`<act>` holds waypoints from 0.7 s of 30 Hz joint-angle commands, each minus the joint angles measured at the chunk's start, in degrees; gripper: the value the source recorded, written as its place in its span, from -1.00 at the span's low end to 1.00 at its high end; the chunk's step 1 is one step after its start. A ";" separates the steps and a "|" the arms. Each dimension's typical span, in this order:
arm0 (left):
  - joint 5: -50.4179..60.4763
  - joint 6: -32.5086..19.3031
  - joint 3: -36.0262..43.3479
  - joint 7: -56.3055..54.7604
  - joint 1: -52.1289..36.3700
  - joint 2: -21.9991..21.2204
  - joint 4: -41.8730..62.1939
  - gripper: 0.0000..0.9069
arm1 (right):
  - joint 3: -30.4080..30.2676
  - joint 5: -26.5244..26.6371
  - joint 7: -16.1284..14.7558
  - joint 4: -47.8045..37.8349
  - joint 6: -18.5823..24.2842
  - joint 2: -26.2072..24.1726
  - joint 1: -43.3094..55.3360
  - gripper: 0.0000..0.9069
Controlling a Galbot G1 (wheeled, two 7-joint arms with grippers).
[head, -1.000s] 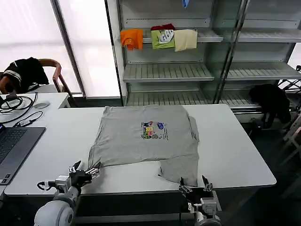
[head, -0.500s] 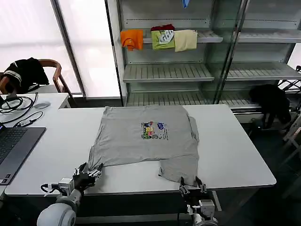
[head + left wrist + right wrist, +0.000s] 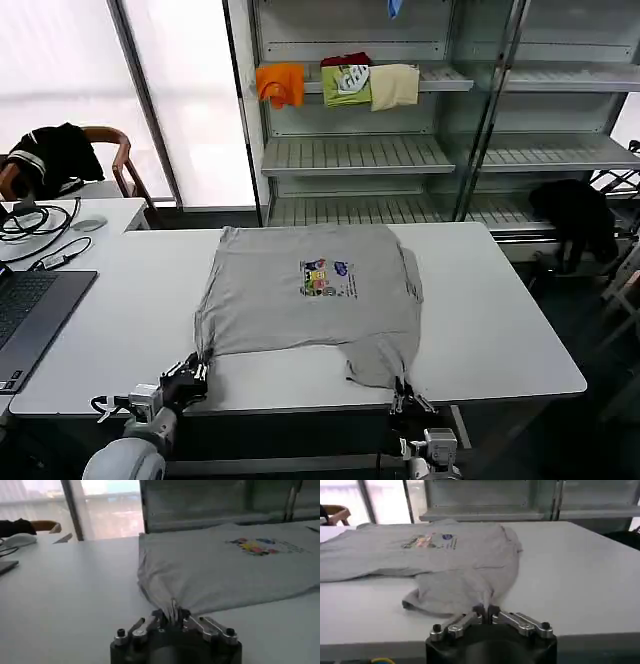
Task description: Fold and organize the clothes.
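A light grey T-shirt with a small multicoloured chest print lies spread on the white table. My left gripper is at the table's front edge, shut on the shirt's near left corner, which bunches into its fingers. My right gripper is at the front edge too, shut on the shirt's near right hem. The cloth is gathered at both grippers.
A laptop and cables lie on the table's left side, with a chair holding a black garment behind. Shelves behind the table carry orange, green and cream garments. Another black garment hangs at far right.
Both grippers have shut on the shirt's near edge and gathered it in their fingers; the left corner and right hem now stretch to the fingers.
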 commanded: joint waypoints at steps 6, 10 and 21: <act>0.21 -0.52 -0.18 -0.40 0.16 -0.14 -3.28 -0.98 | 0.08 0.11 -1.46 1.57 2.73 0.00 -0.31 -1.00; 0.21 -1.33 -0.36 -0.84 0.30 -0.45 -4.48 -0.98 | 0.43 -0.17 -2.16 2.09 3.54 0.18 0.13 -1.00; -0.08 -2.58 -0.77 -0.91 0.25 -1.12 -6.42 -0.98 | 2.20 -0.82 -2.92 2.27 4.03 1.08 4.52 -1.00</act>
